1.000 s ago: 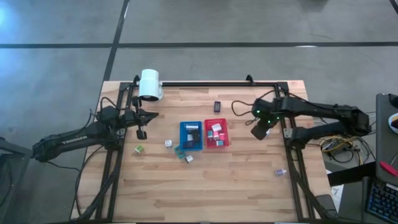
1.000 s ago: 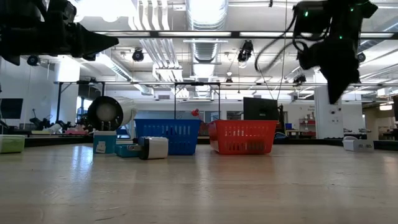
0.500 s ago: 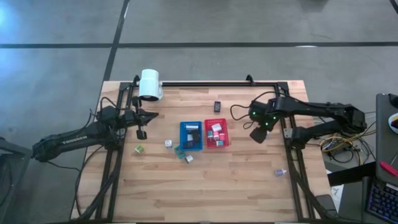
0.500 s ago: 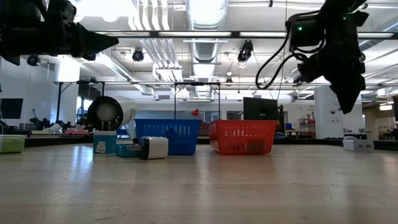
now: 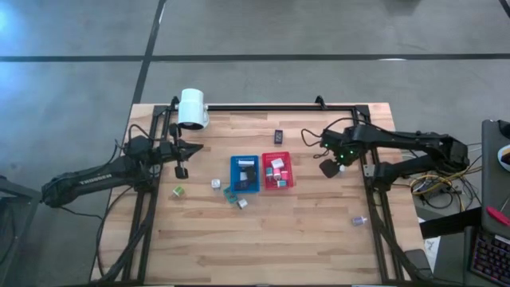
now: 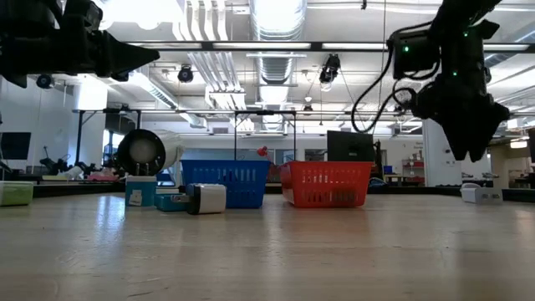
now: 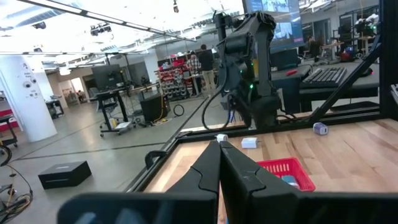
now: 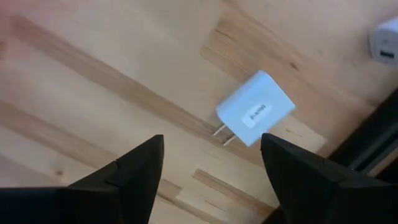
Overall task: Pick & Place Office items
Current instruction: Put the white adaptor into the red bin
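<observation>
Two arms over one wooden table (image 5: pixel 303 239).

Right gripper (image 5: pixel 327 168) just right of the red tray (image 5: pixel 288 185), raised off the wood in the low view (image 6: pixel 471 150). Fingers (image 8: pixel 134 165) spread wide in the right wrist view, nothing between them. One white plug charger (image 8: pixel 255 109) flat on the table below that gap, two prongs showing, not gripped. A second white item (image 8: pixel 385 38) at the frame edge, cut off.

Left gripper (image 5: pixel 198 147) parked at the left edge, near the white lamp head (image 5: pixel 192 108), pinched closed and empty. Tips together in the left wrist view (image 7: pixel 219 144).

Two trays side by side mid-table, a narrow gap between them: one blue tray (image 5: pixel 234 188), one red.
- Blue tray: one dark item plus a pale one, hard to separate.
- Red tray: several small white and pink-red pieces, exact count not readable.

Six other loose office items on the wood in the high view:
- one black item (image 5: pixel 279 136) behind the red tray
- one green cube (image 5: pixel 179 191) well left of the blue tray
- one white cube (image 5: pixel 215 184) just left of the blue tray
- one teal piece (image 5: pixel 229 194) at the blue tray's front-left corner
- one pale cube (image 5: pixel 241 203) just in front of the teal piece
- one small pale item (image 5: pixel 358 221) near the right frame rail, well apart from the rest
</observation>
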